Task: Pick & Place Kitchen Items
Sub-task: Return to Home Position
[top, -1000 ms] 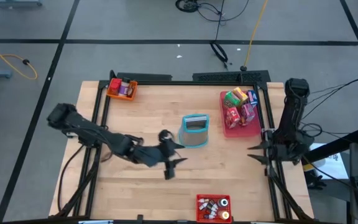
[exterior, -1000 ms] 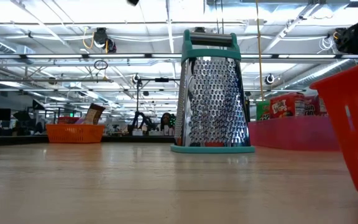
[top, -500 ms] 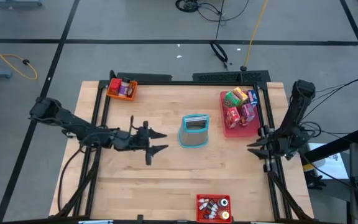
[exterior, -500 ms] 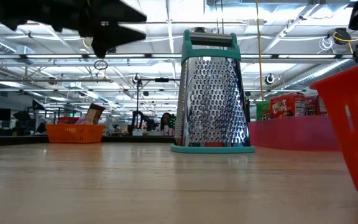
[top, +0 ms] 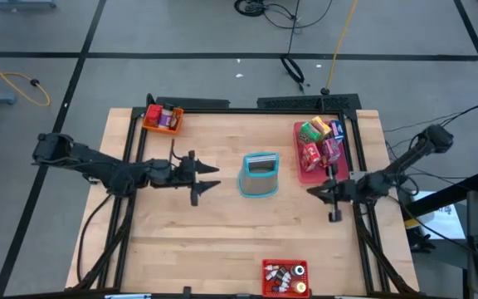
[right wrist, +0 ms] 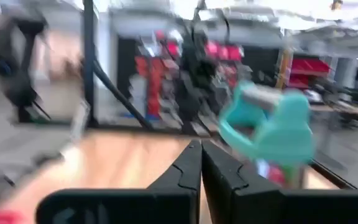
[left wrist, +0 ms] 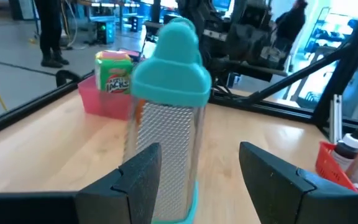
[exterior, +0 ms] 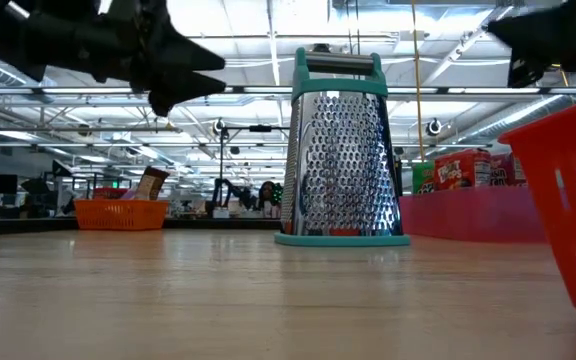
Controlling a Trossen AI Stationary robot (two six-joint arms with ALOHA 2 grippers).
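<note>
Pink bin (top: 320,175) holds boxes (top: 314,133), red bin (top: 266,267) bottles (top: 282,279)

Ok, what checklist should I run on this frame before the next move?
1. The left gripper is empty, fingers apart: ok.
2. The right gripper is empty, fingers closed: ok.
3. The grater stands upright, apart from both grippers: ok.
4. The cereal boxes sit inside the pink bin: ok.
5. The small bottles lie inside the red bin: ok.
6. Either arm at its home pose: cannot tell.
</note>
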